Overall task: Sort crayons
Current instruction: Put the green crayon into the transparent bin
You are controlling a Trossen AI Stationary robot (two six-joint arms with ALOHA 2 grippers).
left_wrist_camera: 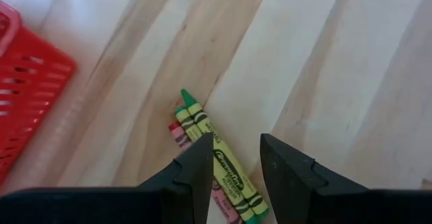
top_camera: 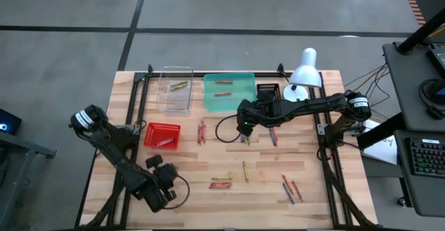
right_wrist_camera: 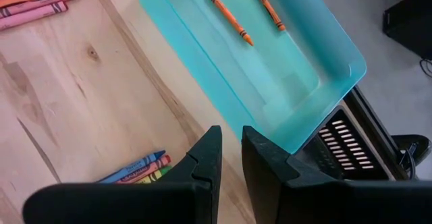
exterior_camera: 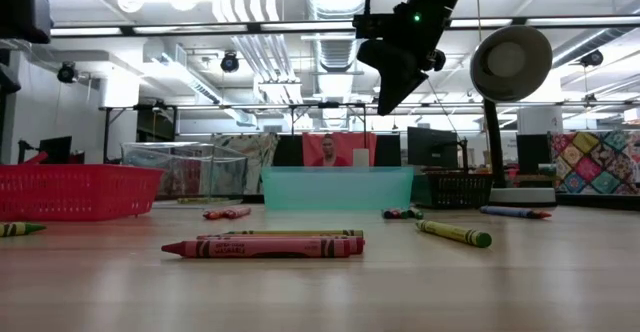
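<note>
Crayons lie scattered on the wooden table (top_camera: 313,163). A small group of red, green and yellow-green crayons (top_camera: 221,183) lies near the front, and it also shows in the left wrist view (left_wrist_camera: 216,158). My left gripper (left_wrist_camera: 236,170) hovers open above that group, at the table's front left (top_camera: 167,179); its fingers stand on either side of the crayons without touching them. My right gripper (right_wrist_camera: 231,142) hangs high over the table's middle (top_camera: 243,124), beside the teal tray (right_wrist_camera: 307,82). A narrow gap shows between its fingers, with nothing in it.
The teal tray (top_camera: 240,78) holds two orange crayons (right_wrist_camera: 229,13). A clear tray (top_camera: 165,100) at the far left holds two yellow-green ones, and a red mesh basket (top_camera: 158,128) holds a red one. A black basket (top_camera: 268,90) and a white lamp (top_camera: 304,71) stand at the far right. Further crayon groups (top_camera: 201,131) (top_camera: 290,188) lie about.
</note>
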